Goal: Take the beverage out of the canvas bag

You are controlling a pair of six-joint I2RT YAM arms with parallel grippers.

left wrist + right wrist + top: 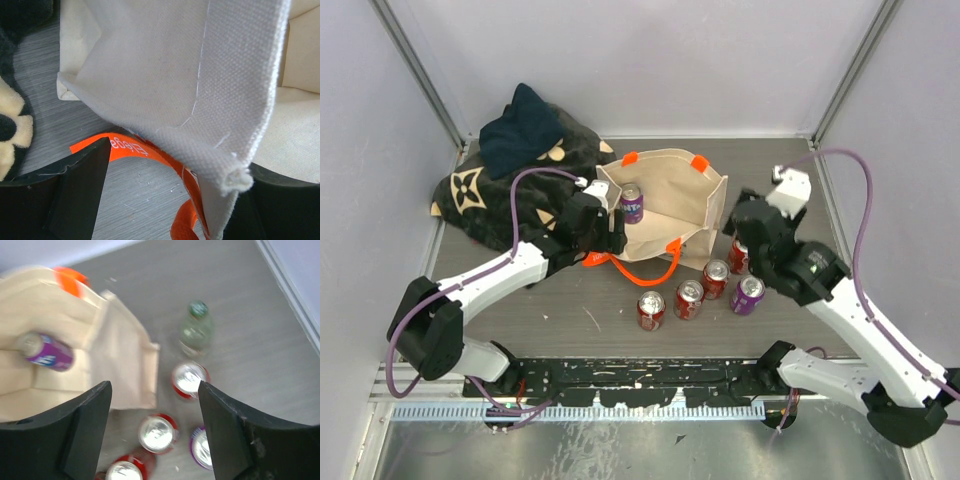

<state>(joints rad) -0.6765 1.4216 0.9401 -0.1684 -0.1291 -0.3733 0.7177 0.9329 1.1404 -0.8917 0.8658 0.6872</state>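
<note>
The beige canvas bag (670, 195) with orange handles (655, 272) stands open at the table's middle. A purple beverage can (632, 203) is inside it and also shows in the right wrist view (45, 352). My left gripper (608, 235) is at the bag's near left corner. In the left wrist view it (175, 160) is open, with the bag's wall (165, 75) and an orange strap (150, 152) between the jaws. My right gripper (745, 228) is open and empty, hovering (154, 395) just right of the bag above loose cans.
Several red cans (689, 298) and a purple can (748, 294) stand in front and to the right of the bag. A green bottle (196, 330) stands beyond them. A dark floral blanket (510, 175) is heaped at the back left.
</note>
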